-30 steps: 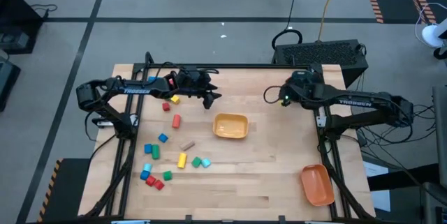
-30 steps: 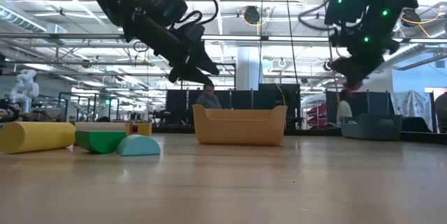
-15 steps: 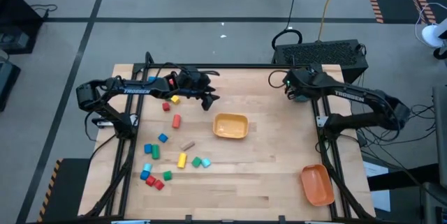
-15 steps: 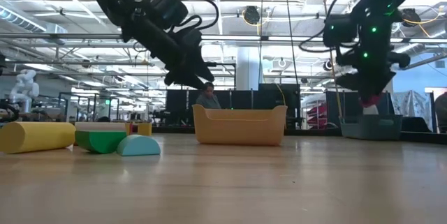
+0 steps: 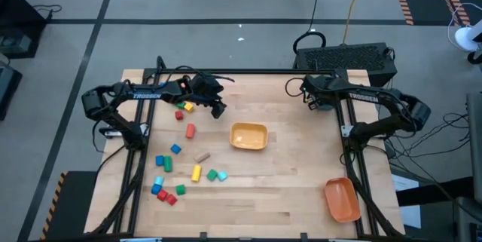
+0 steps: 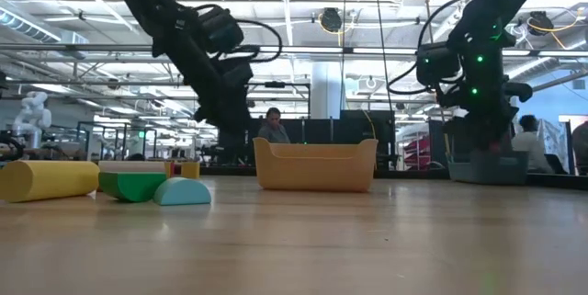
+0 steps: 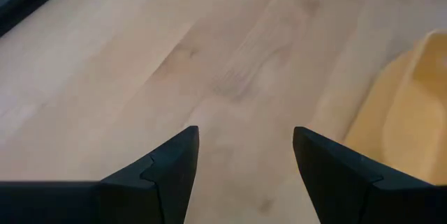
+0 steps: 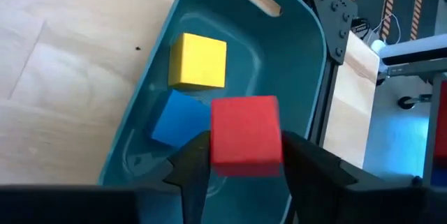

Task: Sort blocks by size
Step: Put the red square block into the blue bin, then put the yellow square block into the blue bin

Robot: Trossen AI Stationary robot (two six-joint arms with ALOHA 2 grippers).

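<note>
Several coloured blocks (image 5: 181,155) lie loose on the table's left half; the low view shows a yellow cylinder (image 6: 46,180), a green block (image 6: 133,186) and a cyan one (image 6: 181,191) up close. My right gripper (image 8: 246,147) hangs over the teal bin (image 8: 230,42) at the far right, shut on a red block (image 8: 244,130). A yellow cube (image 8: 198,60) and a blue cube (image 8: 178,116) rest on the bin's floor. My left gripper (image 5: 219,111) stands open over bare table, between the blocks and the yellow bin (image 5: 248,136). My right gripper pinches the red block by two opposite sides (image 8: 214,147) between its two fingertips. The fingers slant down from above. The block is lifted clear, level, above the teal bin's inside, just over the blue cube.
An orange bin (image 5: 341,199) sits at the near right corner. The yellow bin (image 6: 315,164) stands mid-table, and its rim shows beside my left fingers (image 7: 412,112). Bare wood lies between the yellow bin and the table's near edge. People show in the room behind.
My right gripper has swung toward the table's far right corner and sunk, carrying the red block over the teal bin. My left gripper has tipped its fingers more steeply down and sunk a little, drifting toward the loose blocks.
</note>
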